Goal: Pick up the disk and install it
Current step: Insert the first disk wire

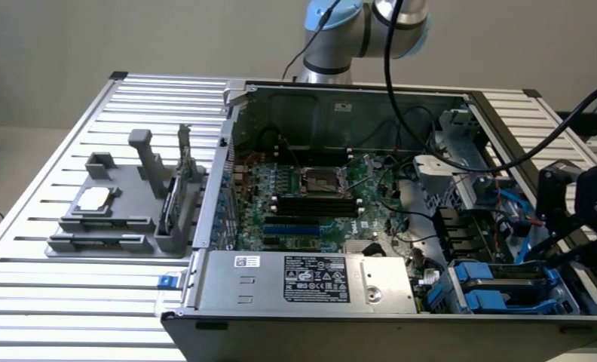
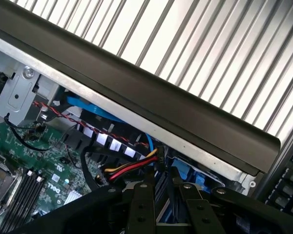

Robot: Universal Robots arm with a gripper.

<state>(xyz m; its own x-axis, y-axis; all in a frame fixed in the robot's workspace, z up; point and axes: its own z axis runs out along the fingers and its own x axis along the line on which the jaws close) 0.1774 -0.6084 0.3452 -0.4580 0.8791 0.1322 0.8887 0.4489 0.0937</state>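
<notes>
Hovering over the drive bay [image 1: 577,300] of the open computer case [image 1: 379,335], the gripper [image 2: 159,192] gives no clear sign of its grip. The blue-framed disk [image 1: 500,286] lies in that bay, seemingly seated or nearly so.

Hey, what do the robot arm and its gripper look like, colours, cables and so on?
The arm is silver-grey round tubing with light blue caps on its joints. Black cables hang down from it. The gripper is matt black and angular, built of flat plates with small round screw heads. No lettering is legible on either.
</notes>
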